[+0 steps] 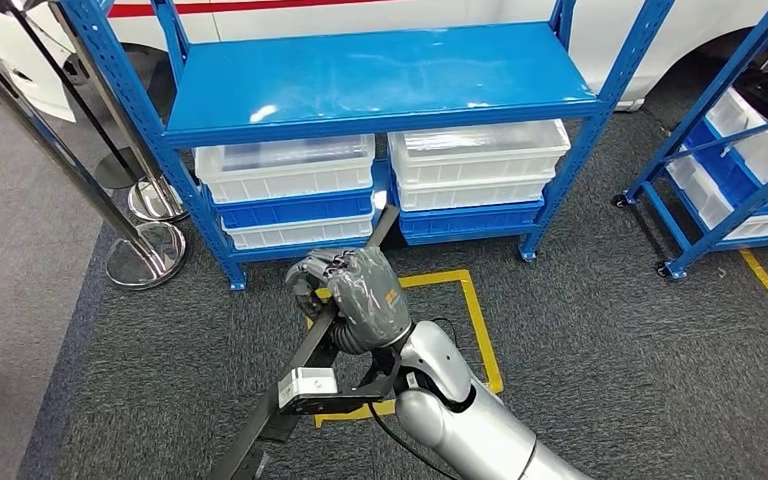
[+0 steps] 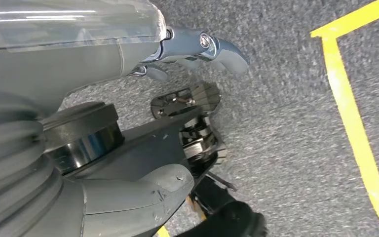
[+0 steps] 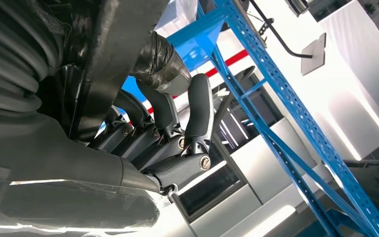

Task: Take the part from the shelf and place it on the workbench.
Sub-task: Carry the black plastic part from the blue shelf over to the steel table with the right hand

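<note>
Right hand (image 1: 355, 292) wraps its fingers around a long dark bar-shaped part (image 1: 305, 350), gripping it near the middle; the silver right arm (image 1: 460, 405) comes up from the lower edge of the head view, with a small white-topped camera block (image 1: 307, 385) on a black bracket at the wrist. The part runs diagonally, its far end pointing toward the lower tiers of the blue shelf (image 1: 380, 80) and its near end dropping out of frame at the bottom. It hangs over grey carpet (image 1: 610, 340), above a square marked in yellow tape (image 1: 475, 310), clear of the shelf. In the right wrist view the dark fingers (image 3: 197, 106) curl tight around the part (image 3: 113, 54), which crosses close to the lens. The shelf's top deck is bare blue; beneath it sit white and blue plastic bins (image 1: 480, 150) in two stacks, side by side. Left of the shelf stand two chrome stanchion posts (image 1: 145, 250) on round bases. A second blue rack (image 1: 730, 170) on casters stands at the right, also carrying bins. Left hand (image 2: 197, 49) shows in the left wrist view over the carpet, grey fingers extended and holding nothing, near a strip of yellow tape.
</note>
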Action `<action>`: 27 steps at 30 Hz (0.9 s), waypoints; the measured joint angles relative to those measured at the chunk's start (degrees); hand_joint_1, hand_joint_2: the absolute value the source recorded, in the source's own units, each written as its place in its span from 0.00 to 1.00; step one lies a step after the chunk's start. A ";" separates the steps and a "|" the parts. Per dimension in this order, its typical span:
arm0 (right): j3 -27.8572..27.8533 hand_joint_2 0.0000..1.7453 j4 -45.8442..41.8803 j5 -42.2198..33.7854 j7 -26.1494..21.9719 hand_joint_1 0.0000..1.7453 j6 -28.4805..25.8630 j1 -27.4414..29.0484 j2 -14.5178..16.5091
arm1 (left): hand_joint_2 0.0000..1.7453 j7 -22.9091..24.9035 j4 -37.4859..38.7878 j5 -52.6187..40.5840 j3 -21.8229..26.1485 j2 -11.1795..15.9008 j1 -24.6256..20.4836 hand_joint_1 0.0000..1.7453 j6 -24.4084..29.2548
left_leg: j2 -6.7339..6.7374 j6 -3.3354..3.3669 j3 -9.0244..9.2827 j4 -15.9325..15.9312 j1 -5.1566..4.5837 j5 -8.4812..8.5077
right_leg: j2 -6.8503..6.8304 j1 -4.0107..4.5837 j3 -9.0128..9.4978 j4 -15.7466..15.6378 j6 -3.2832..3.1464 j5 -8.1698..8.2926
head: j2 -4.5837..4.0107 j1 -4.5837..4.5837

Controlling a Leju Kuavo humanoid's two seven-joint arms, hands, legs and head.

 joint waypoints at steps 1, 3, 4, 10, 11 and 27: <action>0.00 1.00 -0.01 0.01 0.00 1.00 0.00 -0.03 0.01 | 1.00 0.00 0.00 0.00 0.00 0.00 0.00 0.00 0.00 | -0.03 -0.18 -0.50 0.46 0.03 0.07 | -0.01 -0.13 2.65 -3.98 0.01 1.01 | 0.00 0.00; 0.00 1.00 -0.03 0.03 -0.01 1.00 0.01 -0.06 0.07 | 1.00 -0.01 0.00 0.00 0.00 0.00 -0.03 0.00 0.01 | -0.08 -0.73 -1.28 1.28 -0.05 0.28 | 0.07 0.04 6.23 -9.90 -0.31 1.96 | 0.00 -0.01; 0.00 1.00 -0.04 0.04 -0.01 1.00 0.01 -0.07 0.10 | 1.00 -0.01 0.00 0.00 0.00 0.00 -0.02 0.00 0.02 | -0.10 -1.10 -1.55 1.48 -0.11 0.48 | 0.13 0.20 6.64 -10.92 -0.56 1.82 | 0.00 -0.02; 0.00 1.00 -0.04 0.05 -0.04 1.00 0.05 -0.12 0.30 | 1.00 -0.01 0.00 0.00 0.00 -0.01 0.23 0.00 0.17 | -0.23 -2.97 -4.58 8.24 0.28 -5.41 | -0.11 0.24 4.56 -11.57 -3.35 4.14 | 0.00 -0.03; 0.00 1.00 -0.03 0.05 -0.04 1.00 0.06 -0.11 0.34 | 1.00 -0.01 0.00 0.00 0.00 -0.01 0.26 0.00 0.18 | -0.23 -3.13 -5.68 11.89 0.30 -7.78 | -0.14 0.34 3.92 -11.53 -3.51 4.59 | 0.00 -0.03; 0.00 1.00 0.10 0.05 -0.04 1.00 0.21 -0.23 0.61 | 1.00 -0.04 0.00 0.00 0.00 -0.01 -0.20 0.00 0.26 | 0.02 0.36 2.19 -0.80 -0.12 -1.07 | 0.04 0.44 -3.41 0.23 -0.52 -1.44 | 0.00 -0.01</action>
